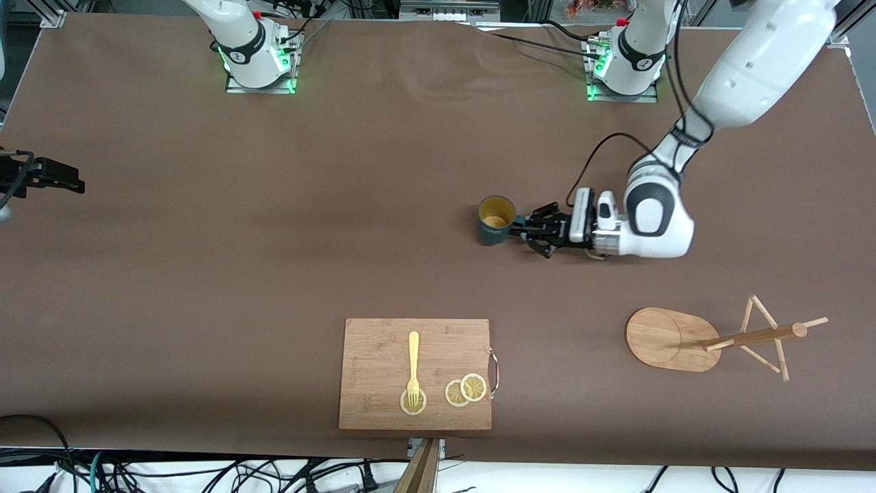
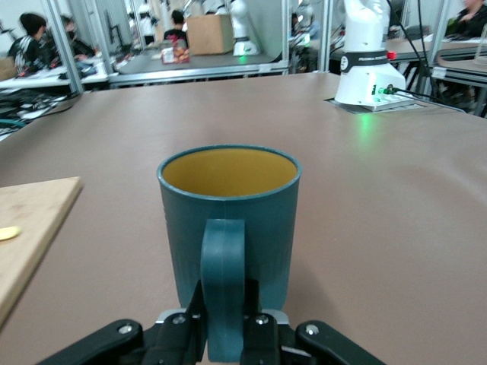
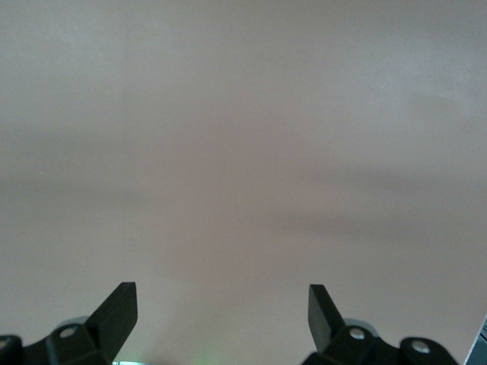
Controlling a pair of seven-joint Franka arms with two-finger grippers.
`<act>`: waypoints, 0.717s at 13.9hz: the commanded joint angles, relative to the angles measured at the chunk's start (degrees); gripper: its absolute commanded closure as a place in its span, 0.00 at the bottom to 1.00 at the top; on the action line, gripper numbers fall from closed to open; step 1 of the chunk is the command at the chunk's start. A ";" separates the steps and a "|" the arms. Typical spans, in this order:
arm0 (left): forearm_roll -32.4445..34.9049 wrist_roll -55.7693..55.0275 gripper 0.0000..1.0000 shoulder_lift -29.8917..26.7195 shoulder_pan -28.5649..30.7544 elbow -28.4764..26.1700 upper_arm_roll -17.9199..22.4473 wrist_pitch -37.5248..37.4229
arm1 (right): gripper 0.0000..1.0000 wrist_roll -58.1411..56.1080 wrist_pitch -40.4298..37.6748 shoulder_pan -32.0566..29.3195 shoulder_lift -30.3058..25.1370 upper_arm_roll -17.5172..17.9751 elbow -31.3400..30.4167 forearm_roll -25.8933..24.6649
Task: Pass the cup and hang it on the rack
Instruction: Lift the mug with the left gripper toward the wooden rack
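The left gripper (image 1: 525,228) is clamped on the handle of the cup (image 1: 495,219), which is held upright in the air above mid-table. The rack (image 1: 691,339) stands upright nearer the camera. The right gripper (image 3: 221,312) waits, fingers spread wide over bare table

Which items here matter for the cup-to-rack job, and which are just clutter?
In play:
- dark teal mug with yellow inside, handle gripped by left hand
- light bamboo mug tree with oval base
- right hand, open, waiting at the right arm's end of the table

Lying about:
- rectangular wooden cutting board
- pale yellow fork
- lemon slices
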 commanded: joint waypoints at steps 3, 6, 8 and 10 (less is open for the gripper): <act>1.10 -13.94 1.00 -18.01 9.42 -12.88 -0.09 -6.81 | 0.00 -0.11 -4.26 0.43 0.56 0.81 4.40 1.15; 9.26 -32.04 1.00 -23.55 19.08 -13.24 0.09 -15.86 | 0.00 0.15 -4.44 1.31 0.38 0.99 3.97 0.79; 11.65 -42.07 1.00 -25.49 23.83 -12.80 1.83 -21.83 | 0.00 -0.63 -4.44 1.05 0.47 0.82 4.05 0.88; 11.75 -52.00 1.00 -25.59 26.91 -11.66 4.47 -25.89 | 0.00 -0.90 -5.75 0.96 0.47 0.64 3.96 0.80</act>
